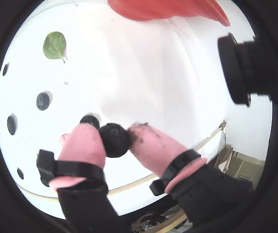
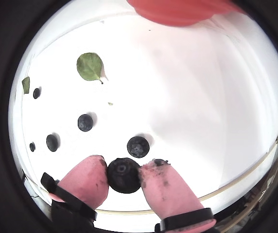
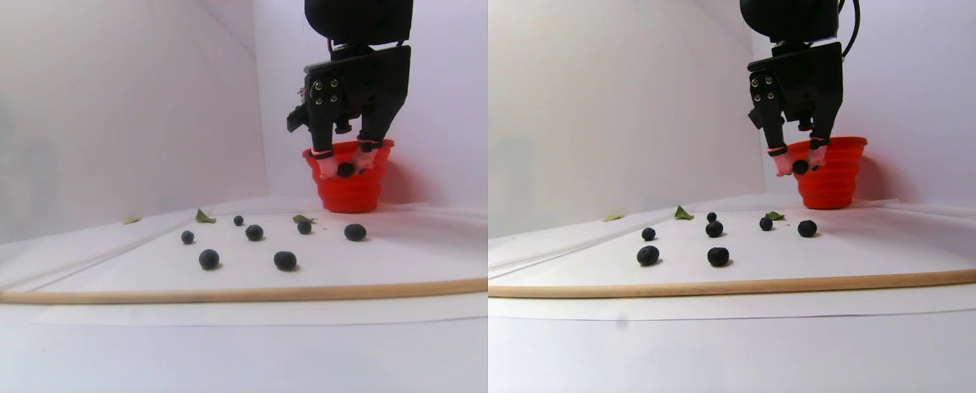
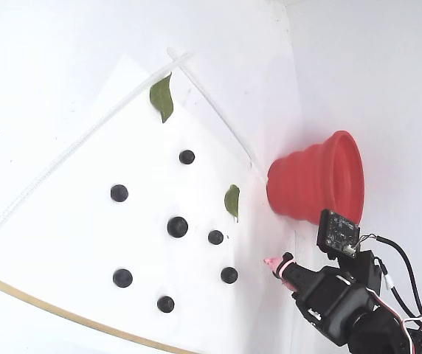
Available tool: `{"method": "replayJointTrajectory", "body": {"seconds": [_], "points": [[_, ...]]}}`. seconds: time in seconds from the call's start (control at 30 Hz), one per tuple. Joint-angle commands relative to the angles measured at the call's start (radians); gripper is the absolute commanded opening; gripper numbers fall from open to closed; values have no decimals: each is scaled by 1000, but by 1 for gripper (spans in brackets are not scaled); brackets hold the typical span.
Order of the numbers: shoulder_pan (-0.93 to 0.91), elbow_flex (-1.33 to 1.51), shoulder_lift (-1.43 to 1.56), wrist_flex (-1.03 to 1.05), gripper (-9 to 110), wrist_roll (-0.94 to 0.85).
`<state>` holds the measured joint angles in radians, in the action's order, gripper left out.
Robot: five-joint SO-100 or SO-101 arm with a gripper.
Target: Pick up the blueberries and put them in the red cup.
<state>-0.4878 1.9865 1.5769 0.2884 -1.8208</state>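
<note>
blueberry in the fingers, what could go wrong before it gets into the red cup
1. The held blueberry is pinched only at the tips of the pink fingers, so it may slip out during the carry.
2. Dark smears on the finger pad suggest juice; squeezing harder could crush it.
3. In the stereo pair view the gripper sits level with the side of the red cup, so it may need lifting to avoid bumping the rim.

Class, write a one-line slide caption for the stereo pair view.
Gripper lifts one blueberry in front of the red cup; seven blueberries wait on the sheet.
</note>
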Motion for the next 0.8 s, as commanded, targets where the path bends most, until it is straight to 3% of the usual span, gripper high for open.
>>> {"method": "replayJointTrajectory", "body": {"seconds": [0.0,0.77], "points": [[-2,-130,133,0,12,0],[11,-347,86,2,13,0]]}}
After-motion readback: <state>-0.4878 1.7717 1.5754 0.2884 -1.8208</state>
